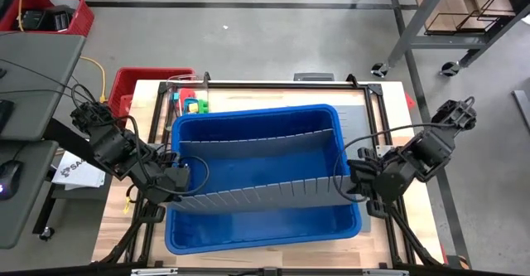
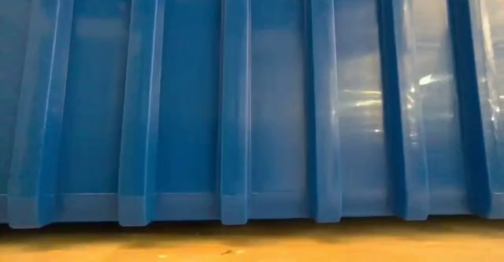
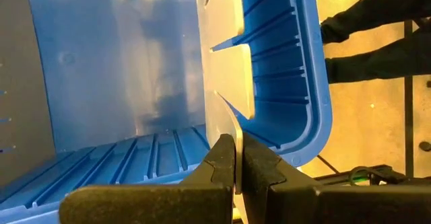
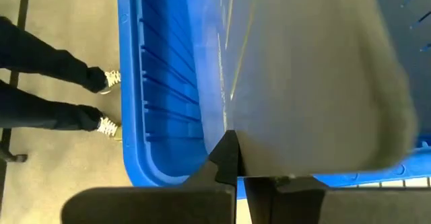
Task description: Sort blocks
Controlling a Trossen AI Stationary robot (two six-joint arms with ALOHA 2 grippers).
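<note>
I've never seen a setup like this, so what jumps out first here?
A big blue bin fills the middle of the table, crossed by thin grey divider panels. The left gripper and right gripper each pinch one end of the nearer panel. Small colourful blocks sit behind the bin.

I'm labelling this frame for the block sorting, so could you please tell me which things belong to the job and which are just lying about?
Job:
blocks
blue bin
near divider
left gripper, shut on it
right gripper, shut on it

Lying about:
far divider
red crate
person's legs
</note>
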